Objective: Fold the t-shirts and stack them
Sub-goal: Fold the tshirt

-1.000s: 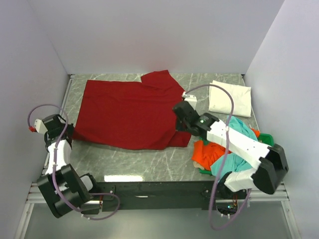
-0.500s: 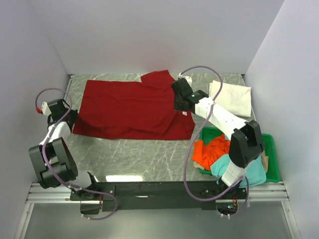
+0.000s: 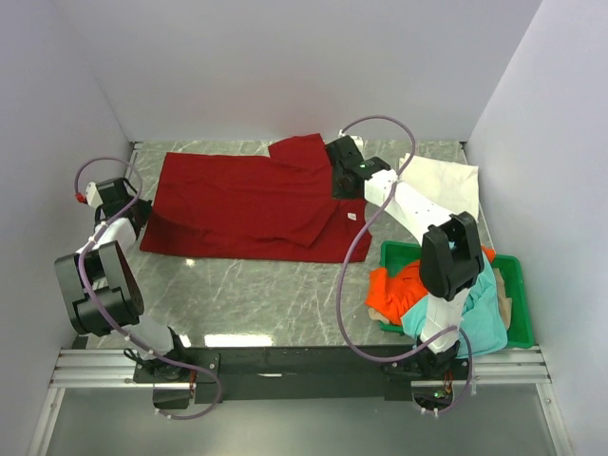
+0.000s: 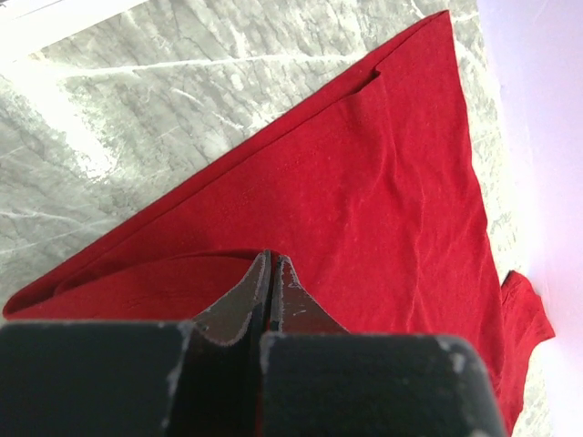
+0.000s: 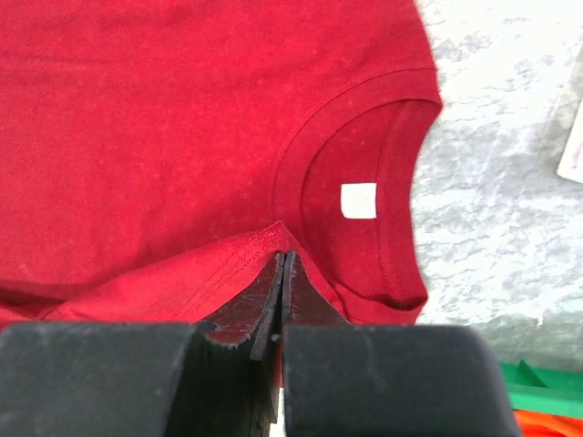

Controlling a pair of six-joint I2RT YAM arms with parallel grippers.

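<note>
The dark red t-shirt (image 3: 237, 204) lies spread over the marble table, its near edge doubled over toward the back. My left gripper (image 3: 138, 213) is shut on the shirt's left corner; in the left wrist view the jaws (image 4: 271, 261) pinch a fold of red cloth (image 4: 364, 182). My right gripper (image 3: 342, 179) is shut on the red hem near the collar, seen as a stitched edge at the jaws (image 5: 283, 259) with the neckline and white label (image 5: 359, 200) beyond. A folded white t-shirt (image 3: 442, 185) lies back right. Orange (image 3: 399, 285) and teal (image 3: 475, 318) t-shirts are heaped at the right.
A green plastic tray (image 3: 518, 285) at the near right holds the orange and teal heap; its corner (image 5: 547, 387) shows in the right wrist view. White walls close in the table on three sides. Bare marble (image 3: 256, 294) runs along the near edge.
Both grippers have moved toward the back with the red shirt's edge, the right one from beside the tray to the collar. The shirt's near part now lies folded over.
</note>
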